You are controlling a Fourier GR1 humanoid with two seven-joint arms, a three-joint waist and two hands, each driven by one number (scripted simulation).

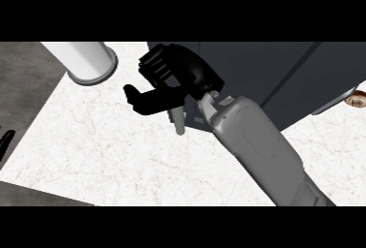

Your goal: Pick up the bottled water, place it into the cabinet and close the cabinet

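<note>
the right hand (168, 82) hangs mid-scene over the white marble counter (107, 155), just in front of the dark cabinet (286, 77) at the back, reaching from the middle to the right. its fingers are curled, thumb sticking out left, but whether they're wrapped round anything can't be told from this angle, so no call on grasp vs empty clench. the left hand (6, 143) shows only as a dark sliver at the left edge; its state can't be told either

a pale slim rod (178, 121) pokes down below the right hand, prob the cabinet handle, not certain. the bottled water isn't clearly visible: the white cylinder (84, 60) at far left, well apart from the hand, looks too plain to be sure it's the bottle. a small brown object (355, 100) peeks at the right edge beside the cabinet, unidentifiable

judgement on handling: bottled water would be fairly light, stiff-ish plastic w/ some give, smooth and a bit slippery; best taken round the mid-body, upright, fingers opposite thumb

no brands, labels or readable writing anywhere in view
</note>
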